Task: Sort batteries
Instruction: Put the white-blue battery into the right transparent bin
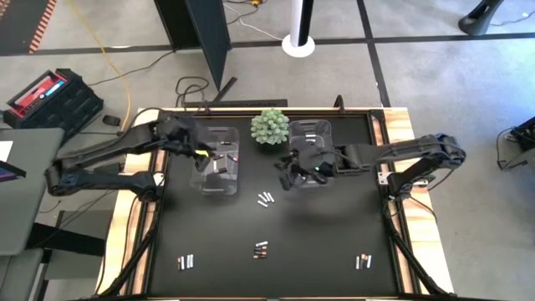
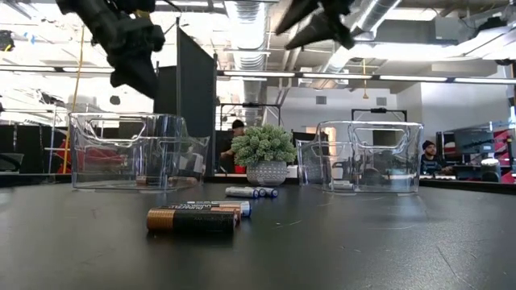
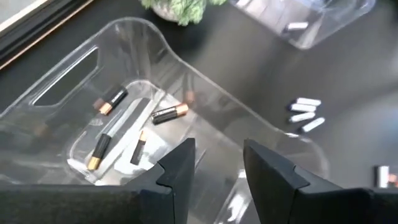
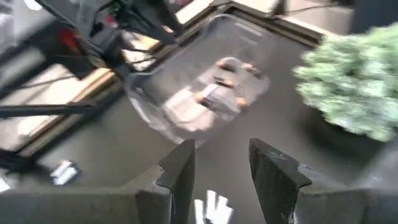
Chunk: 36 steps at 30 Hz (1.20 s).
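Left gripper point(image 3: 217, 165) over left clear plastic bin point(image 1: 219, 160), jaws spread, nothing between. Dark copper-ended batteries point(image 3: 169, 112) lie inside on bin floor. Right gripper point(image 4: 221, 168) beside right clear bin point(image 1: 311, 138), jaws spread, empty. Pale silver batteries point(image 1: 265, 199) loose on black table point(image 1: 318, 226) between bins; more pairs near front edge. Risk: round cells roll off under clumsy pinch; arms clash reaching centre; green spiky plant point(image 1: 270, 125) close by.

Two clear bins point(image 1: 219, 159) — one green plant point(image 1: 270, 126), two arms point(image 1: 109, 153).
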Motion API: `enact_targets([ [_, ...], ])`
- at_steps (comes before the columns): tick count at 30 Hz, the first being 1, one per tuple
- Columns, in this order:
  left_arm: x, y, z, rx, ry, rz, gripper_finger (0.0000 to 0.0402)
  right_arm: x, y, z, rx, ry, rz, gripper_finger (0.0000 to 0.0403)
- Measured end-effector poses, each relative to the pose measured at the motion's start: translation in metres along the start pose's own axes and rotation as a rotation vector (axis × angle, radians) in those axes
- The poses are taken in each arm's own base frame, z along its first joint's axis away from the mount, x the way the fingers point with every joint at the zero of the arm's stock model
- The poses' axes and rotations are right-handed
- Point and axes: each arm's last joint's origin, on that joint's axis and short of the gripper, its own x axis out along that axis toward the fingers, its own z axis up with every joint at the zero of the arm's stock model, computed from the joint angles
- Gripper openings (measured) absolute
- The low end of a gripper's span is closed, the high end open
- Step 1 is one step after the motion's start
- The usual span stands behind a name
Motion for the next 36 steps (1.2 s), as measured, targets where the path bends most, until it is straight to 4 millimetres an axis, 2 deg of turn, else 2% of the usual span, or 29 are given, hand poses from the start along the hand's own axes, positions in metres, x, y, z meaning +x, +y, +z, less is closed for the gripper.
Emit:
enact_targets([
  [5, -0.017, -0.011, -0.006, 0.033, -0.054, -0.069, 0.0131, 0.028, 0.010, 0.005, -0.096, 0.082, 0.009, 0.0168],
  [8, -0.024, -0.018, -0.009, 0.053, -0.070, -0.101, 0.0132, 0.053, 0.015, 0.007, -0.132, 0.189, -0.017, 0.0168],
  [15, -0.031, -0.028, -0.014, 0.070, -0.096, -0.115, 0.0131, 0.110, 0.011, 0.007, -0.176, 0.514, -0.189, 0.0168],
  [23, -0.031, -0.031, -0.015, 0.056, -0.090, -0.120, 0.0131, 0.160, 0.005, -0.013, -0.098, 0.811, -0.216, 0.0168],
  [29, -0.031, -0.031, -0.016, 0.051, -0.086, -0.121, 0.0132, 0.183, -0.008, -0.042, -0.080, 0.963, -0.295, 0.0168],
  [36, -0.031, -0.031, -0.016, 0.051, -0.086, -0.119, 0.0131, 0.191, -0.005, -0.059, -0.107, 0.999, -0.293, 0.0168],
])
